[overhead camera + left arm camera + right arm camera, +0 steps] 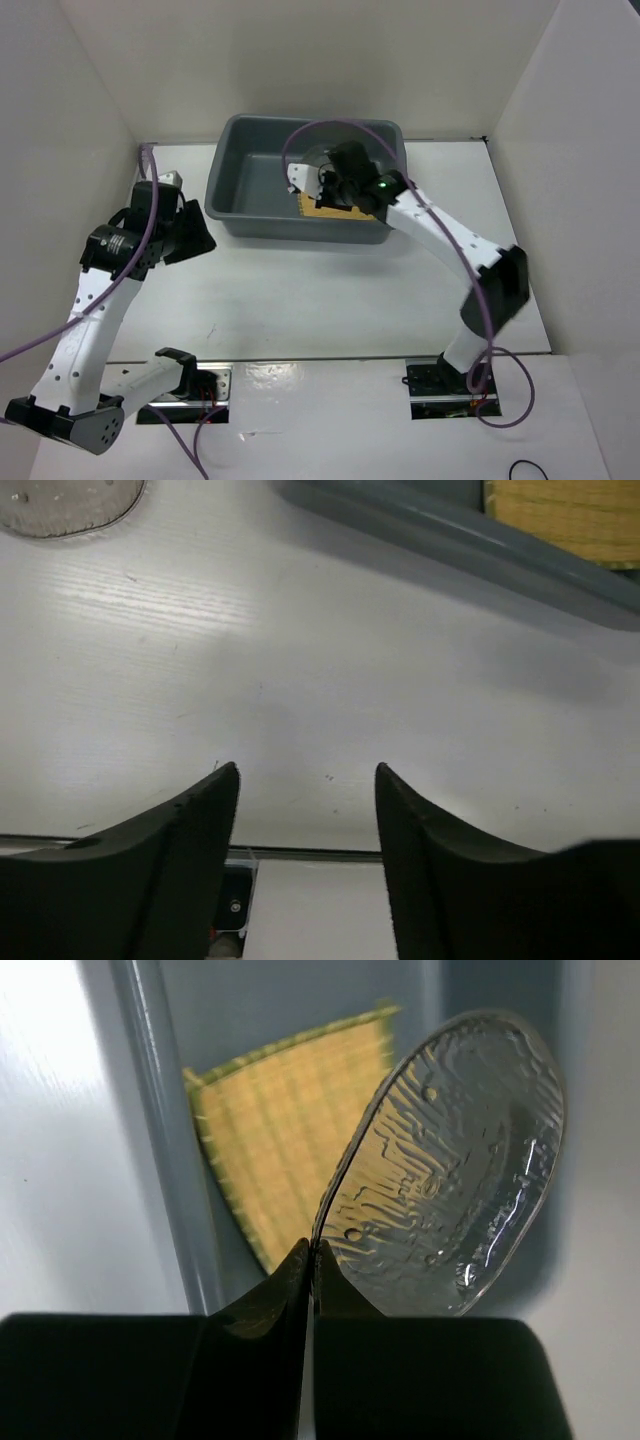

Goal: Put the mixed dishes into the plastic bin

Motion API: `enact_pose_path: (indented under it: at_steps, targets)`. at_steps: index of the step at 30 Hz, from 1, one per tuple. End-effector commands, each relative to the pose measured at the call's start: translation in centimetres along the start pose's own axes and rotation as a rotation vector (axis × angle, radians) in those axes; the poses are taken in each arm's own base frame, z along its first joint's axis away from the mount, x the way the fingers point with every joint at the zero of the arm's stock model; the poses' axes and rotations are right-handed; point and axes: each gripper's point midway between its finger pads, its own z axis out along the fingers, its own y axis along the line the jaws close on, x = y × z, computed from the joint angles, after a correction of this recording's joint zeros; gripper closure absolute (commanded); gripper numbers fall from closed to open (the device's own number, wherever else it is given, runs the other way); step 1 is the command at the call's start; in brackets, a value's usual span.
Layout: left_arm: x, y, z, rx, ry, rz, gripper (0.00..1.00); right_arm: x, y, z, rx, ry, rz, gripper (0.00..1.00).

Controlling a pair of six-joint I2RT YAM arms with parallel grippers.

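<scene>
The right gripper [312, 1257] is pressing its fingers together on the rim of the clear plate [450, 1160], holding it tilted on edge above the plastic bin [150, 1110]. The plate is hanging higher than the woven mat [290, 1130], which is lying in the bin by its near wall. The right arm [440, 235] is reaching forward and leftward from its base, dipping over the bin's near rim. The left gripper [306, 772] is hovering over the bare desk [300, 660] with its fingers spread and nothing between them, and the left arm [95, 300] is folding up at the desk's left side. A clear round dish [55, 505] is showing only partly, cut off at the left wrist view's top corner, so it is not telling as bowl or cup. One plate, one mat, one bin and one cut-off dish are showing.
</scene>
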Motion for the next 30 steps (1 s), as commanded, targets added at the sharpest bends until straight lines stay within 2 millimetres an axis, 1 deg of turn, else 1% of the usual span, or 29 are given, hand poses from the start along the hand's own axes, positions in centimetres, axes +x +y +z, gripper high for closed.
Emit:
enact_pose_path:
  at_steps: [1, 2, 3, 4, 5, 6, 7, 8, 9, 10, 11, 12, 13, 14, 15, 16, 17, 18, 19, 20, 21, 23, 24, 25, 26, 27, 28, 29, 30]
  targets:
    - [-1.6, -1.4, -1.4, 0.075, -0.028, 0.045, 0.4, 0.0, -0.3, 4.0, -0.024, 0.013, -0.001, 1.0]
    - [-1.6, -1.9, -1.4, 0.096, -0.017, 0.046, 0.64, 0.1, 0.1, 5.1, -0.044, 0.016, -0.009, 1.0]
    - [-1.6, -2.4, -1.5, 0.124, -0.004, 0.062, 0.79, 0.8, 0.7, 7.3, -0.072, 0.04, -0.007, 1.0]
    - [-1.8, -3.7, -1.9, 0.193, -0.003, 0.063, 0.9, 1.5, 0.7, 8.3, -0.082, 0.057, -0.001, 1.0]
    - [-2.2, -3.9, -2.7, 0.208, -0.029, 0.063, 0.98, 1.8, 1.0, 9.3, -0.094, 0.067, 0.0, 1.0]
    - [-2.2, -3.9, -3.0, 0.212, -0.036, 0.049, 1.0, 3.2, 1.8, 11.1, -0.122, 0.099, 0.008, 1.0]
    - [-2.8, -4.2, -3.3, 0.224, -0.056, 0.038, 0.97, 4.1, 1.7, 11.8, -0.127, 0.117, 0.018, 1.0]
    - [-3.1, -4.4, -4.1, 0.237, -0.077, 0.023, 0.94, 4.5, 1.4, 12.5, -0.119, 0.119, 0.024, 1.0]
    - [-3.1, -4.3, -4.3, 0.242, -0.085, 0.023, 0.91, 6.1, 1.8, 13.5, -0.141, 0.143, 0.04, 1.0]
    - [-3.1, -4.4, -4.4, 0.242, -0.084, 0.014, 0.74, 6.6, 1.7, 14.0, -0.136, 0.148, 0.046, 1.0]
    - [-2.8, -4.2, -4.8, 0.243, -0.086, 0.014, 0.57, 6.8, 1.8, 14.5, -0.136, 0.148, 0.046, 1.0]
    - [-2.9, -4.1, -5.0, 0.241, -0.098, 0.002, 0.15, 8.3, 2.0, 15.2, -0.147, 0.172, 0.05, 1.0]
    - [-3.0, -3.8, -6.0, 0.246, -0.129, -0.028, 0.0, 9.1, 1.9, 15.4, -0.154, 0.18, 0.063, 1.0]
    - [-3.0, -3.8, -6.5, 0.256, -0.144, -0.041, 0.0, 9.9, 1.9, 15.7, -0.158, 0.191, 0.061, 1.0]
    - [-3.3, -4.0, -7.0, 0.276, -0.174, -0.055, 0.0, 10.4, 2.5, 16.0, -0.174, 0.201, 0.054, 1.0]
    - [-3.2, -3.9, -7.9, 0.299, -0.205, -0.078, 0.0, 11.1, 2.2, 16.2, -0.167, 0.208, 0.063, 1.0]
    - [-3.2, -3.9, -8.2, 0.313, -0.224, -0.088, 0.0, 12.1, 2.3, 16.5, -0.172, 0.224, 0.074, 1.0]
    - [-3.5, -3.9, -8.5, 0.32, -0.25, -0.099, 0.0, 12.3, 2.6, 16.6, -0.185, 0.221, 0.068, 1.0]
    - [-3.2, -3.8, -8.8, 0.328, -0.256, -0.121, 0.0, 13.0, 2.7, 16.8, -0.189, 0.232, 0.075, 1.0]
    - [-2.8, -3.6, -8.2, 0.318, -0.239, -0.12, 0.0, 13.3, 3.1, 17.1, -0.198, 0.238, 0.077, 1.0]
    - [-2.9, -3.6, -8.2, 0.325, -0.25, -0.121, 0.0, 13.7, 2.8, 17.0, -0.194, 0.243, 0.083, 1.0]
    - [-2.5, -3.8, -7.7, 0.33, -0.233, -0.118, 0.0, 14.0, 3.1, 17.3, -0.201, 0.248, 0.084, 0.97]
    - [-2.5, -3.8, -7.4, 0.325, -0.225, -0.117, 0.0, 14.0, 3.1, 17.3, -0.201, 0.248, 0.084, 0.85]
    - [-2.5, -3.9, -6.9, 0.316, -0.211, -0.117, 0.0, 13.8, 3.2, 17.3, -0.207, 0.24, 0.086, 0.8]
    - [-2.6, -3.6, -6.7, 0.291, -0.208, -0.109, 0.0, 13.2, 2.6, 16.8, -0.191, 0.228, 0.084, 0.76]
    - [-3.3, -3.3, -6.6, 0.264, -0.225, -0.114, 0.0, 12.4, 1.9, 16.6, -0.167, 0.202, 0.099, 0.72]
    - [-3.0, -2.8, -6.1, 0.229, -0.205, -0.125, 0.0, 10.6, 0.2, 15.4, -0.124, 0.153, 0.124, 0.64]
    - [-3.5, -2.4, -5.4, 0.182, -0.2, -0.128, 0.0, 9.3, -0.9, 14.7, -0.096, 0.119, 0.144, 0.58]
    - [-3.6, -2.2, -5.5, 0.156, -0.185, -0.128, 0.0, 7.4, -2.5, 13.6, -0.05, 0.067, 0.204, 0.41]
